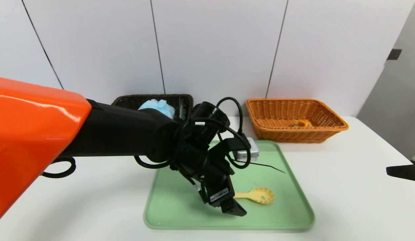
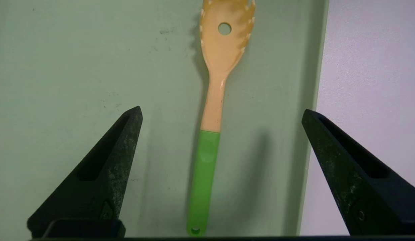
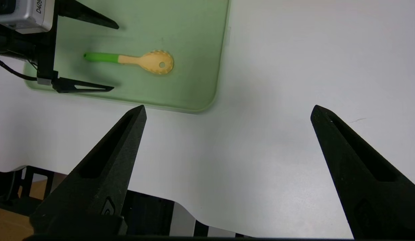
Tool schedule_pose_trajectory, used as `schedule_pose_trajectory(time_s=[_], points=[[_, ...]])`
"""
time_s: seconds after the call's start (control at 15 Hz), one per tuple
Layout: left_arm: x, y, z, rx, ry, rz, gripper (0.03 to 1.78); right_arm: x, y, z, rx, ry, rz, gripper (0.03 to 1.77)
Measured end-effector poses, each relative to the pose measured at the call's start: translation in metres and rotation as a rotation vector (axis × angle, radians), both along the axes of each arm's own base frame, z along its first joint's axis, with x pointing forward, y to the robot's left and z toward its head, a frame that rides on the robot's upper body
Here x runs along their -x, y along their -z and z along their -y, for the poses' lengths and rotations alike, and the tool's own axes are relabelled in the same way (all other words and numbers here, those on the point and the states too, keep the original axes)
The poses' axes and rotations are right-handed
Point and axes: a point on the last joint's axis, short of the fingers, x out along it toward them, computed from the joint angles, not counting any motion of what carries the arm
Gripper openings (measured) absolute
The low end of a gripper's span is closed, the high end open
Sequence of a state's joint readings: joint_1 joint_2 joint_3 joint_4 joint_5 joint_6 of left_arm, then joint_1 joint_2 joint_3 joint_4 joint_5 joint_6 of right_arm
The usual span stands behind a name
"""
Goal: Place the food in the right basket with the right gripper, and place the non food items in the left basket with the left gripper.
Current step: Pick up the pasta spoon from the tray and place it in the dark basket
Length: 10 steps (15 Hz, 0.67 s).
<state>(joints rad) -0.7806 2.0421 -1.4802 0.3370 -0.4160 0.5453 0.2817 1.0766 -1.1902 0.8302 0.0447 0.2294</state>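
Tray [image 1: 271,221] holds the spaghetti spoon [image 2: 212,107]; baskets [image 1: 296,136] [image 1: 147,97] sit beyond. Left gripper [image 2: 222,112] hovers over it, spread wide; right gripper [image 3: 230,110], also spread, idles beyond the tray's right side. Best to centre the left on the handle, descend level, pinch, then lift clear.

Maybe a lab: a plain white table [image 1: 348,187] low in the frame, pale wall panels [image 1: 217,43] up top.
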Motion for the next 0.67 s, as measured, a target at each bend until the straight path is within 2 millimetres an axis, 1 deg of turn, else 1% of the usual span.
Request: schedule_pose_trajectory(time_s=[0.13,0.4,0.67], points=[[-0.0015,0.0017,0.0007,-0.016,-0.013,0.017,1.69,-0.0001,0.0004,0.0001,-0.009,0.008,-0.005,1.70],[-0.0061,0.0067,0.0016,-0.103,-0.112,0.086,1.69,-0.0006,0.0009,0.0001,-0.009,0.009,-0.008,1.70],[-0.0064,0.0079,0.0019,-0.117,-0.153,0.077,1.69,-0.0012,0.0013,-0.0001,-0.008,0.009,-0.011,1.70]])
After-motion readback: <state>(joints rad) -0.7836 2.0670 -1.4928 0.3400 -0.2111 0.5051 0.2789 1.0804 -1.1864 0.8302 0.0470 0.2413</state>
